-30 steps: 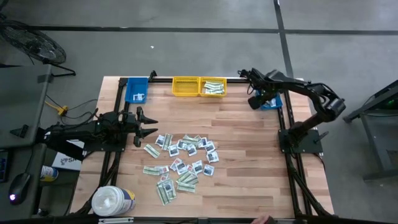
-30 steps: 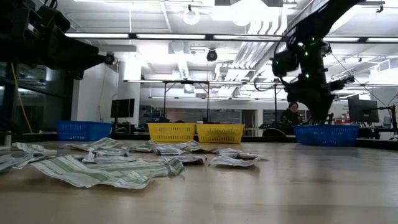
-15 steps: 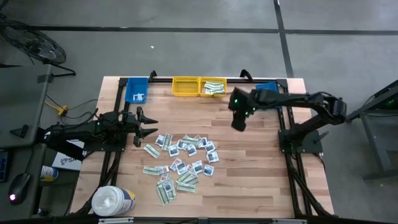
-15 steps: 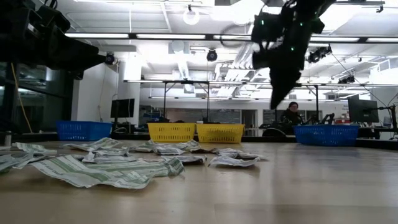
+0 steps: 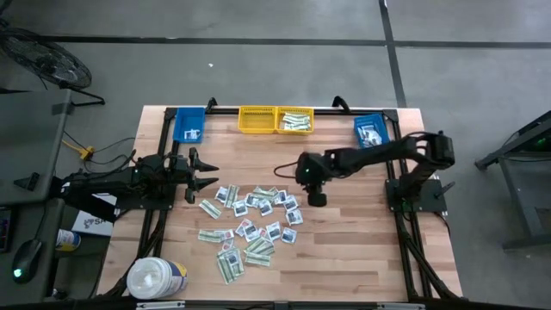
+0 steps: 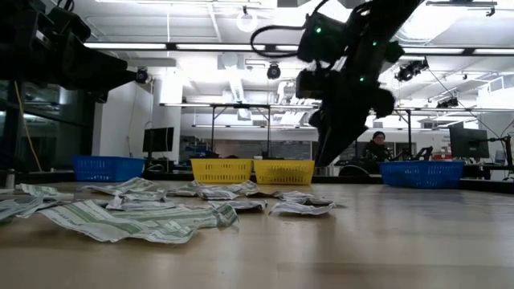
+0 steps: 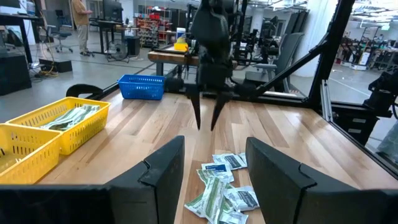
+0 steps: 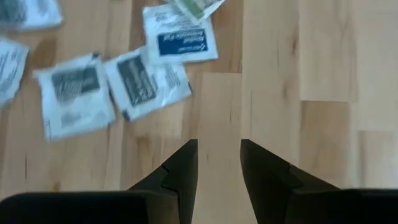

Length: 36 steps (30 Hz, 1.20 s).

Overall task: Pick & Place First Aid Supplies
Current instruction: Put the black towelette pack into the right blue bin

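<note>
From above, the right gripper [image 5: 315, 197] hangs empty, fingers apart, just beside the heap of flat white and green-white paper packets [image 5: 251, 222] mid-table, and its wrist view shows overlapping squarish blue-marked packets [image 8: 127, 78], so it'd probably snag two; left gripper [image 5: 207, 175] waits open beside the heap.
</note>
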Available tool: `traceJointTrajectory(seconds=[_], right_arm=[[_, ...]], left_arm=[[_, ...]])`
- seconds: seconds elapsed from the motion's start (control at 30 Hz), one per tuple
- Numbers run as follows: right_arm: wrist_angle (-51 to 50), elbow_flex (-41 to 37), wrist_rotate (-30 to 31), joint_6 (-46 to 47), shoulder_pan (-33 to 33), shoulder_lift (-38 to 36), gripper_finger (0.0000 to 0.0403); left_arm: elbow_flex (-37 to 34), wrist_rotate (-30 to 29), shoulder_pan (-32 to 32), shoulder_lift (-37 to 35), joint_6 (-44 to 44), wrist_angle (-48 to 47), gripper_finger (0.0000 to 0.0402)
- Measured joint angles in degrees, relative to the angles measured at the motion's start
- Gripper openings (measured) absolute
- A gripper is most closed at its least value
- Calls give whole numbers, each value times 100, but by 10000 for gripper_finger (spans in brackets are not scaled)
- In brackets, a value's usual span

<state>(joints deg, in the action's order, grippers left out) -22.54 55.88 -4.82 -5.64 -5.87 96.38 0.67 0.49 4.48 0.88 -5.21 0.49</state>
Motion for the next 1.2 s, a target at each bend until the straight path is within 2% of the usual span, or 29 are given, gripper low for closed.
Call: traceJointTrajectory(seconds=[0.13,0.23,0.3,0.53,0.67,1.2], right_arm=[[209,59,-237,791,-25,284,114],[353,63,-643,792,-23,392,114],[411,65,-690,666,14,423,114],[450,77,32,-210,241,468,114],[421,160,282,-371,338,554,114],[-336,1192,156,-982,367,1242,114]], left_arm=[[0,0,-1,1,0,0,172],[0,0,-1,-1,0,0,172],[0,0,-1,1,0,0,172],[0,0,-1,0,0,0,172],[0,0,-1,-1,0,0,172],[0,2,0,1,0,-1,172]])
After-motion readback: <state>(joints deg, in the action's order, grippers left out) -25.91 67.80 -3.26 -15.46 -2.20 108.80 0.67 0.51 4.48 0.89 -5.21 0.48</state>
